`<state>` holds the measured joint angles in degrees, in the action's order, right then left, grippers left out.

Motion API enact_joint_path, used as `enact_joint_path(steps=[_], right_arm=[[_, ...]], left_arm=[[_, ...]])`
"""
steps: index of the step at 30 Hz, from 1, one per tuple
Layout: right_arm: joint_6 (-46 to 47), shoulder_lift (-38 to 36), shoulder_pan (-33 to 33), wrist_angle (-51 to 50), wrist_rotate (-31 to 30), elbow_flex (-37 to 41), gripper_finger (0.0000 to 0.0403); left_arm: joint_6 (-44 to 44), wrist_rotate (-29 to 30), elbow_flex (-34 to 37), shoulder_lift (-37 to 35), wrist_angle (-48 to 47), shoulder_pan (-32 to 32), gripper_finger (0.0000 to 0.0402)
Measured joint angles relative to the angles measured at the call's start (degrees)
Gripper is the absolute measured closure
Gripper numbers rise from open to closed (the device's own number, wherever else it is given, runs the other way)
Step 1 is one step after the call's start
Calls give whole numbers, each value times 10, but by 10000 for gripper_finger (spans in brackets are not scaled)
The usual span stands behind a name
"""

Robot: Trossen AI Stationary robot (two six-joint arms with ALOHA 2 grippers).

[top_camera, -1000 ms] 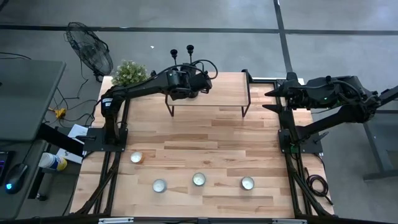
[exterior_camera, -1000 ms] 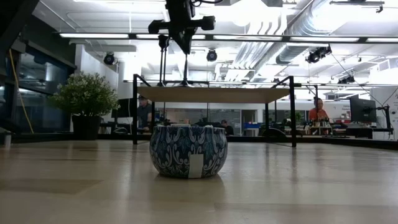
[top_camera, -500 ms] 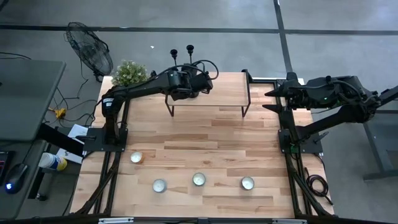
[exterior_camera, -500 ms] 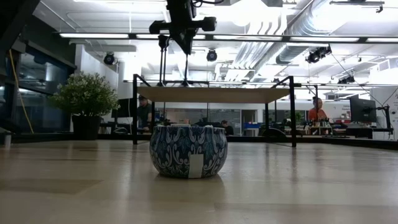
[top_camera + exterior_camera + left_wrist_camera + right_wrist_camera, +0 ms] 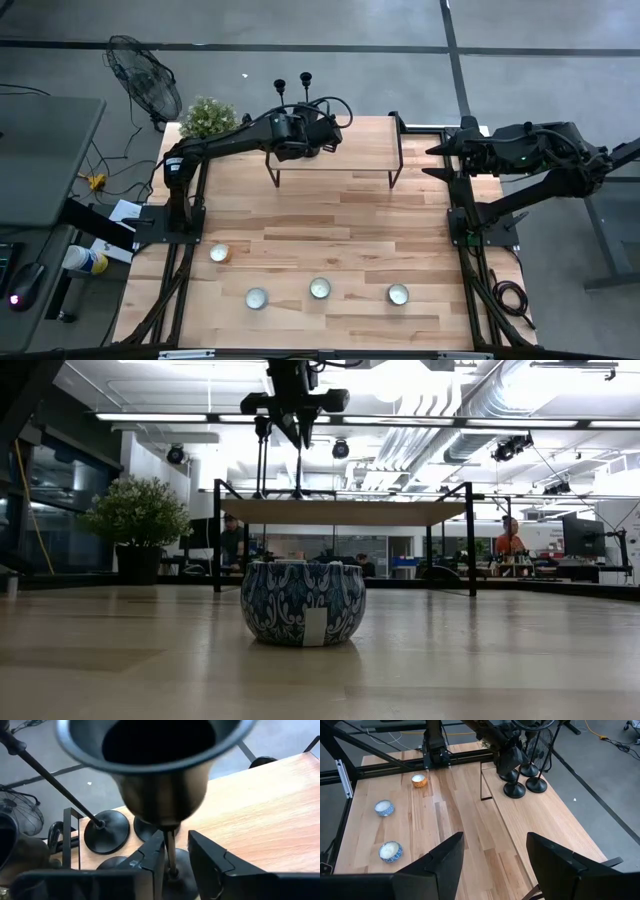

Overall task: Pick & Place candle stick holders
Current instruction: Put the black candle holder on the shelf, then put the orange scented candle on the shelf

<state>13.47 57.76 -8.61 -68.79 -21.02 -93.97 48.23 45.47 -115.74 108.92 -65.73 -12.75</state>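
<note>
Along the table's near edge sit four tealight cups [image 5: 319,288]. Farther back, on the raised shelf [image 5: 360,150], the left gripper [image 5: 175,851] stands slightly parted around one candlestick's [image 5: 171,851] stem; its wrist view shows three more bases [image 5: 106,836]. Right gripper [image 5: 492,857] waits half open.

You have four slim matte-black metal candlestick holders [image 5: 515,790] to count, all on one raised wooden shelf [image 5: 350,150]. On the counter [image 5: 350,230] you have four low round candle cups with white wax: three blue-patterned ones [image 5: 319,288] and one copper-orange one [image 5: 219,253]. You also have one green potted plant [image 5: 208,118] and one black wire fan [image 5: 140,78].
</note>
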Motion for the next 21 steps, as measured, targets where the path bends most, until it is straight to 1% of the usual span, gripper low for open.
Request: enact_joint_path(steps=[13, 21], right_arm=[[0, 0, 0, 0, 0, 0, 195], [0, 0, 0, 0, 0, 0, 195]], left_arm=[[-4, 0, 0, 0, 0, 0, 262], [-4, 0, 0, 0, -4, 5, 207]])
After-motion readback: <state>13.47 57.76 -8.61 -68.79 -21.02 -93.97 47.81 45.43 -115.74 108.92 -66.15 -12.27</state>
